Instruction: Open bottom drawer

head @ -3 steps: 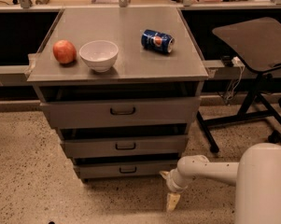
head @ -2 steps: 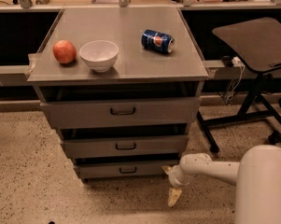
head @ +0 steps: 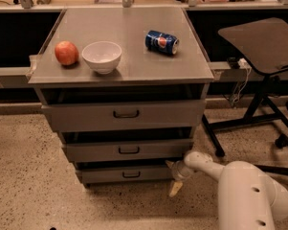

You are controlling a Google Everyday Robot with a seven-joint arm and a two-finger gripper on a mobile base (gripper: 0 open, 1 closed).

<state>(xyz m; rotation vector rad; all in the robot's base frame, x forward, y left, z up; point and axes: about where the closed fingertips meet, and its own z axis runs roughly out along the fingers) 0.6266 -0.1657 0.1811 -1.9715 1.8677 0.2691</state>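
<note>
Grey metal bottom drawer (head: 103, 175) with small dark loop handle (head: 131, 174), lowest of three under the bench (head: 134, 61), looks shut; the white arm's gripper (head: 171, 177) has edged closer in the last second and hangs just beside its right corner, fingers (head: 175, 189) spread, grasping nothing, so the handle is not yet reached. On the bench sit a round red apple (head: 66, 52), a white bowl (head: 101, 56) and a blue soda can (head: 161, 42) on its side; speckled floor (head: 28, 176) surrounds it, a dark-topped stand (head: 258, 40) at right.

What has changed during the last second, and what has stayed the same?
The gripper moved up a little in the picture, closer to the right end of the bottom drawer, open and holding nothing. The drawer, apple, bowl and can stayed put.
</note>
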